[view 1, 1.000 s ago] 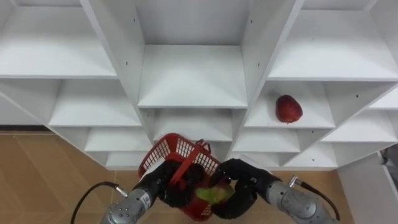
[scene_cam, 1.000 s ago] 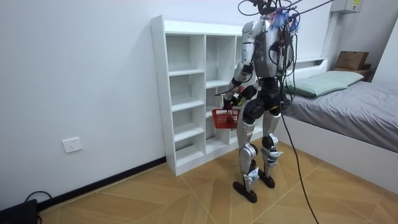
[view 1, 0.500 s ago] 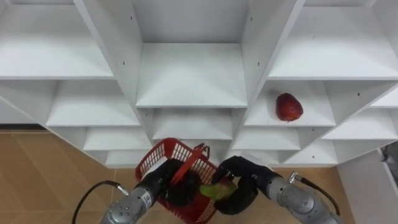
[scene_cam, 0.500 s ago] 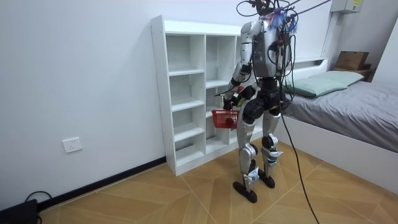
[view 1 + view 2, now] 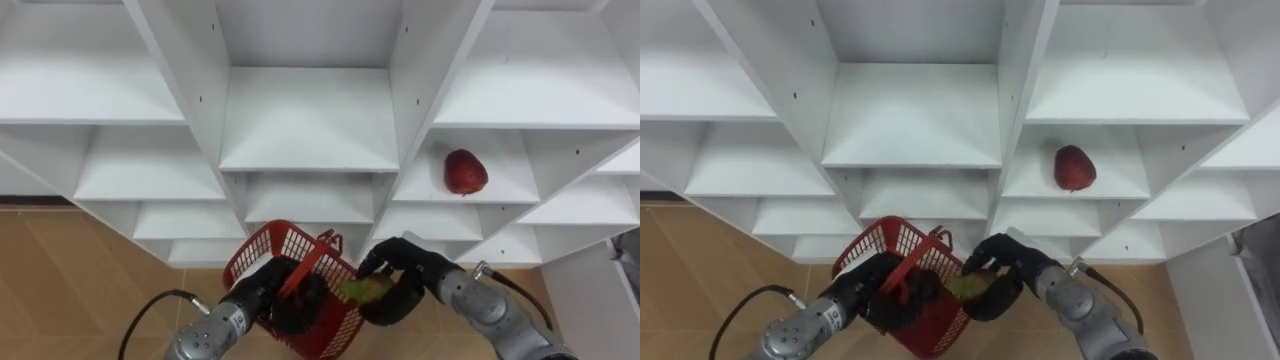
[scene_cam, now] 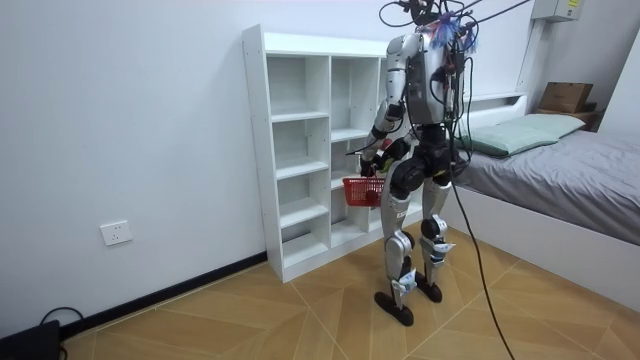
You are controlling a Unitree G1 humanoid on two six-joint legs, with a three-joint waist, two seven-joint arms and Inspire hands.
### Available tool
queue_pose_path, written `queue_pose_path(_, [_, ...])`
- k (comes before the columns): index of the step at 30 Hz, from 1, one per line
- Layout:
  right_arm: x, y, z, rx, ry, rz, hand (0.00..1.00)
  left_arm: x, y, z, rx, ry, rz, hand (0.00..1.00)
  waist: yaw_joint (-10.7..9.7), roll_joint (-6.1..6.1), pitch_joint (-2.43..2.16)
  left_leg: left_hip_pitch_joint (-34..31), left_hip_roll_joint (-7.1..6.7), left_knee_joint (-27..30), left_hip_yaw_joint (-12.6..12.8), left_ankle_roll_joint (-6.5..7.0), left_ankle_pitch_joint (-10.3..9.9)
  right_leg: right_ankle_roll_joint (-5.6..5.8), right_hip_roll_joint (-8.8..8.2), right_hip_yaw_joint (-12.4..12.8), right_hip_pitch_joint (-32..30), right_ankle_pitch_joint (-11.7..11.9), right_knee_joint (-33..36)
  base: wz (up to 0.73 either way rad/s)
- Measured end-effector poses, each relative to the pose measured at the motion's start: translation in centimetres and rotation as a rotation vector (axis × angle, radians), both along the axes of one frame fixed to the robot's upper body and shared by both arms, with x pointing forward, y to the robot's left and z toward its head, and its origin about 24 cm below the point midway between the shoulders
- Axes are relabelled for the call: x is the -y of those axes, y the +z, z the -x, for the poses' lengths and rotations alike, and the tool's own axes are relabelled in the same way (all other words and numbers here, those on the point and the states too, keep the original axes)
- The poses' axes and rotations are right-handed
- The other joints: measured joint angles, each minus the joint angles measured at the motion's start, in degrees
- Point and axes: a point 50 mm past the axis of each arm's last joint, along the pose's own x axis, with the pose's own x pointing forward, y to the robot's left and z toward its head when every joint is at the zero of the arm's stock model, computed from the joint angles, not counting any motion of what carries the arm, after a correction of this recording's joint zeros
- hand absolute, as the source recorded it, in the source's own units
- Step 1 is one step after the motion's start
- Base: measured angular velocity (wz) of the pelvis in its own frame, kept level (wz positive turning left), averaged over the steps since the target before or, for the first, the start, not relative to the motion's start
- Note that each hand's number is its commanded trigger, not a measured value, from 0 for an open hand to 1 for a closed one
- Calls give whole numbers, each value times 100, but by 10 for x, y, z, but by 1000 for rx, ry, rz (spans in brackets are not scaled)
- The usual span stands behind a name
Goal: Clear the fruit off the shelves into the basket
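Note:
A red plastic basket (image 5: 270, 252) hangs by its handle from my left hand (image 5: 288, 296), whose fingers are curled round the handle. My right hand (image 5: 400, 282) is curled round a green fruit (image 5: 362, 289) at the basket's right rim. A red apple (image 5: 465, 172) lies on a shelf of the white closet (image 5: 310, 110), in the right column, up and to the right of both hands. In the room view I stand upright facing the closet (image 6: 300, 140) with the basket (image 6: 361, 190) at hip height.
The closet's other compartments hold nothing. Wooden floor (image 5: 70, 290) lies below the shelves. A bed (image 6: 560, 170) stands on the room view's right, to my right.
My right hand with the green fruit has moved a little to the right, still at the basket's right rim. The basket has stayed at the same height.

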Motion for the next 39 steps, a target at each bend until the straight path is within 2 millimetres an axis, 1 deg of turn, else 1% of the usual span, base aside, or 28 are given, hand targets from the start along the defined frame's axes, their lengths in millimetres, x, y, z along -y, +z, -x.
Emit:
queue_pose_path(1, [0, 0, -1, 2, 0, 0, 100, 0, 0, 0, 1, -1, 0, 100, 2, -10, 16, -2, 0, 0, 0, 0, 0, 0, 1, 0, -2, 0, 0, 0])
queue_pose_path(3, [0, 0, -1, 1, 1, 3, 100, 0, 0, 0, 1, -2, 0, 100, 1, -18, 22, -7, -1, 0, 0, 0, 0, 0, 1, 5, -5, 0, -1, 0])
queue_pose_path(12, [-4, 3, -5, 20, 40, 40, 100, 2, 0, 0, -8, -19, 9, 100, 17, -16, 19, 1, 5, 1, 5, -1, 1, -2, 9, 12, -6, 1, 7, 0])
queue_pose_path(22, [-18, -1, -2, 3, 64, 15, 100, 6, -1, 2, -20, -56, 14, 100, 46, -15, 18, 9, 10, 12, 9, -1, 1, -11, 7, 3, -5, 9, 25, 0])
queue_pose_path(24, [-18, -3, 0, -8, 62, 15, 100, 6, -1, 2, -22, -59, 16, 100, 55, -14, 18, 9, 10, 12, 9, -1, 1, -11, 7, 3, -5, 9, 25, 0])
queue_pose_path(30, [-19, -5, 1, -18, 59, 16, 100, 7, -1, 2, -27, -71, 23, 100, 155, -14, 17, 8, 11, 12, 9, -1, 1, -12, 7, 2, -7, 9, 25, 0])
queue_pose_path(37, [-31, -2, -3, -7, 74, -11, 100, 9, -1, 2, -28, -74, 27, 100, 166, -8, 14, -8, 11, 31, 6, -1, 1, -13, -7, -54, -3, 12, 29, 0])
queue_pose_path(38, [-31, -2, -3, -6, 77, -10, 73, 10, -1, 2, -29, -77, 27, 100, 167, -4, 12, -10, 11, 40, 5, -1, 1, -13, -10, -63, 2, 12, 29, 0])
queue_pose_path(39, [-31, -2, -3, -6, 78, -10, 27, 10, -1, 3, -29, -79, 27, 100, 168, -3, 11, -10, 11, 41, 4, -1, 1, -13, -12, -67, 3, 12, 30, 0])
